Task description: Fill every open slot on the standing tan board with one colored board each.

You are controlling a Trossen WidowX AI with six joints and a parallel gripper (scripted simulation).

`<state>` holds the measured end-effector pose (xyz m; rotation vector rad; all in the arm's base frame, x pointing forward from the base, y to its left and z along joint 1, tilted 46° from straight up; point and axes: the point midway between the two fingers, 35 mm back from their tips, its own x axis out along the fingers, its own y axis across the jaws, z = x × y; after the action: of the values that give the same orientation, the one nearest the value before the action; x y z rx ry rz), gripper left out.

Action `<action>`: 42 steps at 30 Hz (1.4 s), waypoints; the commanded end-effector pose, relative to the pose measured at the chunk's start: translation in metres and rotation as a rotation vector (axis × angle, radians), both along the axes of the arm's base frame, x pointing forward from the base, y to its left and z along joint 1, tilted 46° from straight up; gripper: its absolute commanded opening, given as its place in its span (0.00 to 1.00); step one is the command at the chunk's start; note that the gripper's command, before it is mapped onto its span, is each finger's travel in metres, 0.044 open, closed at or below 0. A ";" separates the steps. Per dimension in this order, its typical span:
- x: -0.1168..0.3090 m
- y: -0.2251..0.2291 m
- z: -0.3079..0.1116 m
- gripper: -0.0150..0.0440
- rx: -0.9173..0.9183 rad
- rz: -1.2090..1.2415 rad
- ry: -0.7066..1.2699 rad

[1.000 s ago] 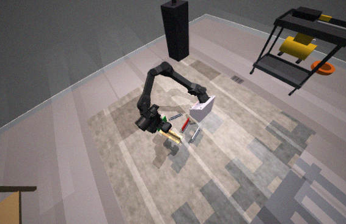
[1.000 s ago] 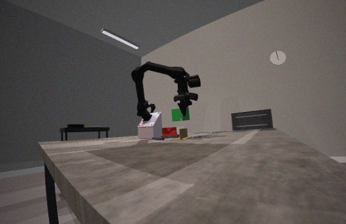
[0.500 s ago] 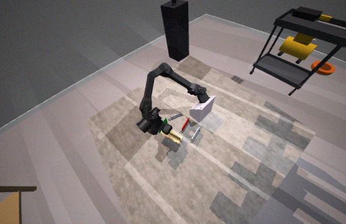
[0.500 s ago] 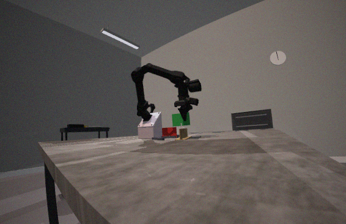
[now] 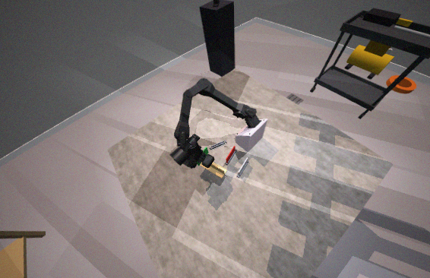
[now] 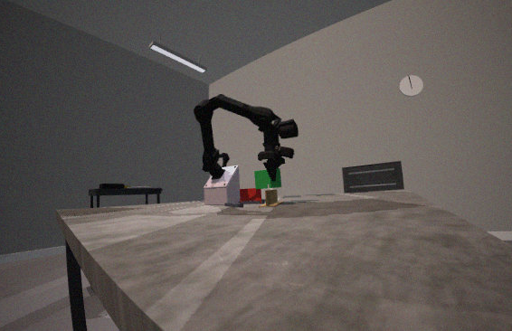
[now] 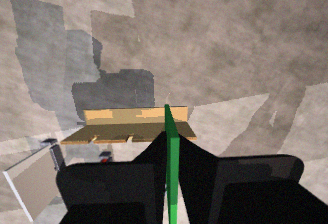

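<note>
Board in my hand (image 5: pixel 204 162) (image 6: pixel 272 177) (image 7: pixel 172 165): plain green. My hand: black. Slotted board (image 5: pixel 214 169) (image 6: pixel 271 197) (image 7: pixel 136 116): tan. Another board (image 5: pixel 230 155) (image 6: pixel 250 194): red. Board at wrist view's lower left (image 7: pixel 32 179): greyish, white edge. Bench (image 5: pixel 229 213) (image 6: pixel 281 258) (image 7: pixel 246 45): mottled beige-grey. Wall clock (image 6: pixel 411 85): white, black mark.

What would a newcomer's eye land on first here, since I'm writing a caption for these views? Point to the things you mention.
Probably the green board (image 5: pixel 205 151) (image 6: pixel 261 179) (image 7: pixel 173 160), upright in the shut pincer (image 6: pixel 272 177) (image 7: pixel 168 135) above the standing tan board (image 5: pixel 214 169) (image 6: pixel 271 197) (image 7: pixel 131 132). Next, likely the black arm (image 5: pixel 186 110) (image 6: pixel 238 106) arching over the table from a pale wedge-shaped block (image 5: pixel 251 138) (image 6: pixel 222 195). The red board (image 5: pixel 230 155) (image 6: pixel 250 194) stands out between them.
</note>
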<state>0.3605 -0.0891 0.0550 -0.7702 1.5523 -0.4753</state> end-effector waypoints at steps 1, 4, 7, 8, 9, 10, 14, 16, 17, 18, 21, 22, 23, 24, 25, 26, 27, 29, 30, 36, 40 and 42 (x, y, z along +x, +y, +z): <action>0.000 -0.002 -0.002 0.25 -0.003 0.003 0.003; 0.000 -0.004 -0.003 0.25 -0.003 0.003 0.003; 0.000 -0.005 -0.005 0.25 -0.003 0.003 0.003; 0.000 -0.006 -0.005 0.25 -0.003 0.003 0.003; 0.000 -0.006 -0.005 0.25 -0.003 0.003 0.003; 0.000 -0.006 -0.006 0.25 -0.003 0.003 0.003; 0.000 -0.008 -0.008 0.25 -0.003 0.003 0.003; 0.000 -0.009 -0.008 0.25 -0.003 0.003 0.003; 0.000 -0.009 -0.009 0.25 -0.003 0.003 0.003; 0.000 -0.010 -0.009 0.25 -0.003 0.003 0.003; 0.000 -0.011 -0.010 0.25 -0.003 0.003 0.003; 0.000 -0.012 -0.011 0.25 -0.003 0.003 0.003; 0.000 -0.012 -0.011 0.25 -0.003 0.003 0.003; 0.000 -0.013 -0.012 0.25 -0.003 0.003 0.003; 0.000 -0.013 -0.012 0.25 -0.003 0.003 0.003; 0.000 -0.013 -0.013 0.25 -0.003 0.003 0.003; 0.000 -0.014 -0.013 0.25 -0.004 0.003 0.003; 0.000 -0.015 -0.014 0.25 -0.004 0.003 0.003; 0.000 -0.015 -0.014 0.25 -0.004 0.003 0.003; 0.000 -0.018 -0.017 0.25 -0.004 0.003 0.003; 0.000 -0.020 -0.019 0.25 -0.004 0.003 0.003; 0.000 -0.021 -0.020 0.25 -0.004 0.003 0.003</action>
<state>0.3603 -0.1075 0.0371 -0.7712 1.5520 -0.4759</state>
